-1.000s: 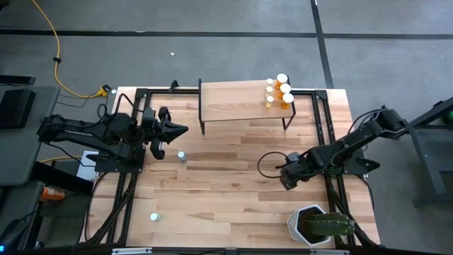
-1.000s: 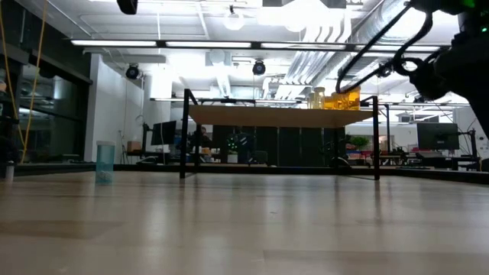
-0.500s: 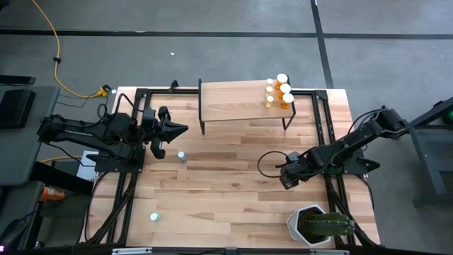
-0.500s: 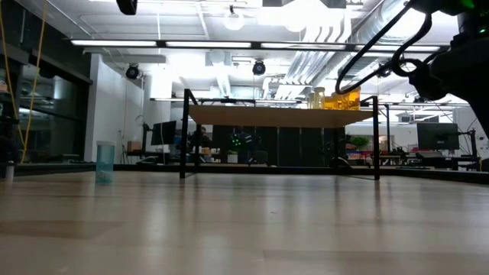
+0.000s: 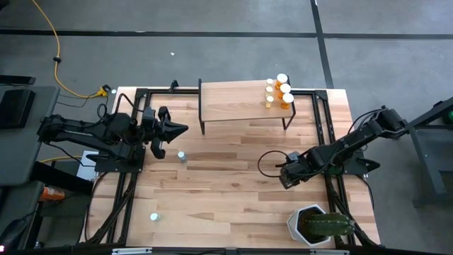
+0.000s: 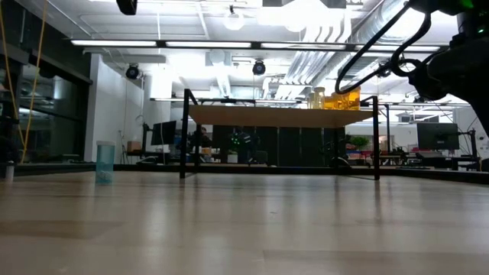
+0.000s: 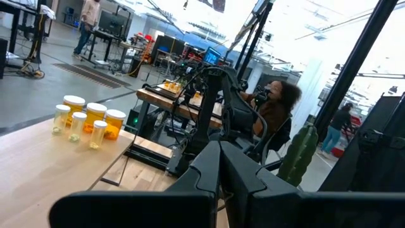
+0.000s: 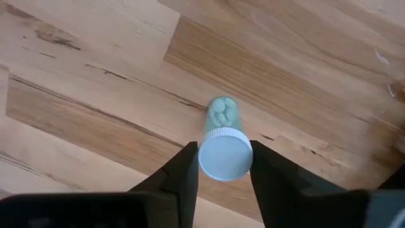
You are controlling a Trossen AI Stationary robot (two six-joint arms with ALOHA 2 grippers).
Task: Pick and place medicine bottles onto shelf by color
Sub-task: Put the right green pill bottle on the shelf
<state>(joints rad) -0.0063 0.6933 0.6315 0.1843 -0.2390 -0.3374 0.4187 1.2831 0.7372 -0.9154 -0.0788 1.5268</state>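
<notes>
Pale wood fills the high view: the right claw [image 5: 286, 177] hangs low over the surface [image 5: 226, 191], well short of the shelf [image 5: 241, 103] with its orange bottles [image 5: 284, 93], while the left claw [image 5: 177, 129] waits clenched. In the right wrist view the fingers [image 8: 183, 171] flank a green bottle [image 8: 223, 145] at its white cap (contact unclear, so I cannot tell if it is gripped); squeeze squarely before lifting straight up.

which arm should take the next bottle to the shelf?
Right. Its pincer already straddles a green bottle on the table, fingers against the cap. The left pincer is shut and empty, beside a blue bottle. The shelf holds only orange and pale yellow bottles at its right end.
</notes>
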